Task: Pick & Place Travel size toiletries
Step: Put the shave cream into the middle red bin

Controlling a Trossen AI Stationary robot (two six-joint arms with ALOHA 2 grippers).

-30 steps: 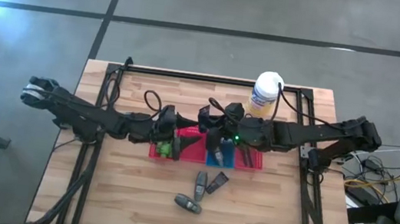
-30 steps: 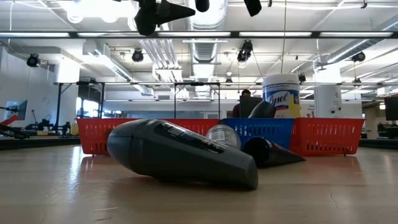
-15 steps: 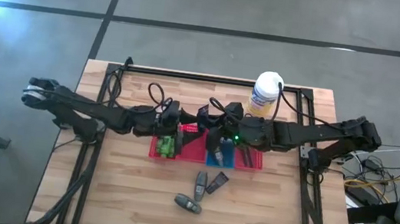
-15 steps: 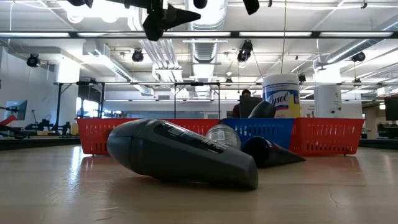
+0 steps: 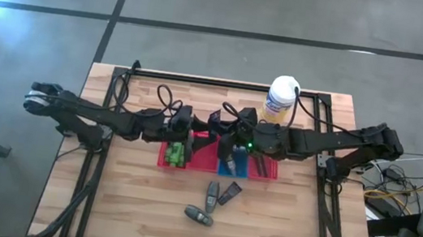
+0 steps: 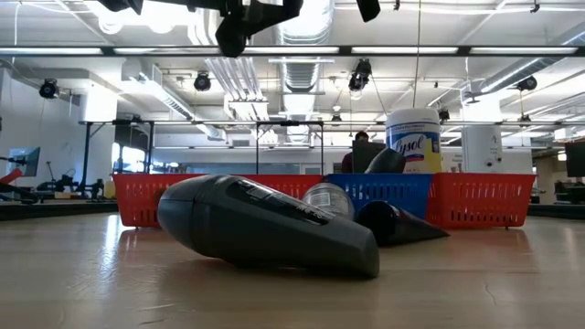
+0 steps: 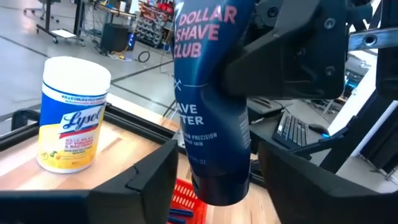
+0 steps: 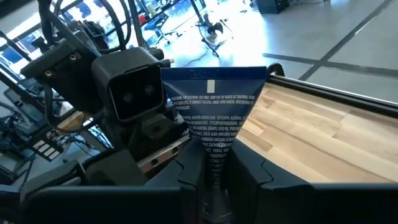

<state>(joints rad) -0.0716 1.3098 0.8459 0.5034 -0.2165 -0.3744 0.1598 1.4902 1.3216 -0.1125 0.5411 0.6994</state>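
Observation:
A dark blue "Dollar Shave Club" tube [image 7: 211, 93] is in my right gripper [image 8: 214, 177], high over the baskets. My left gripper [image 7: 217, 158] faces it from the table's left. It is open, with one finger on each side of the tube's cap end [image 7: 217, 186]. In the high view the left gripper [image 5: 187, 129] and right gripper [image 5: 222, 135] nearly meet. Green pieces [image 5: 178, 153] lie in the left red basket [image 5: 163, 160]. Two grey tubes [image 5: 212, 192] [image 5: 199, 214] and a dark packet [image 5: 230, 192] lie flat on the table near its near edge. My right gripper pinches the blue tube between its two fingers at its narrow lower part [image 8: 214, 155], coming level from the table's right. The tube stands about upright with its wide crimped end [image 8: 211, 73] up. It is lifted clear of the baskets.
A blue basket [image 5: 229, 168] and a second red basket [image 5: 266, 168] stand in a row to the right of the first. The white Lysol canister [image 5: 280, 100] stands behind them near the far edge. The black frame rails [image 5: 89, 176] run along the table's sides.
My left gripper has moved only slightly toward the far edge, and is still over the left red basket. The green pieces in that basket now show.

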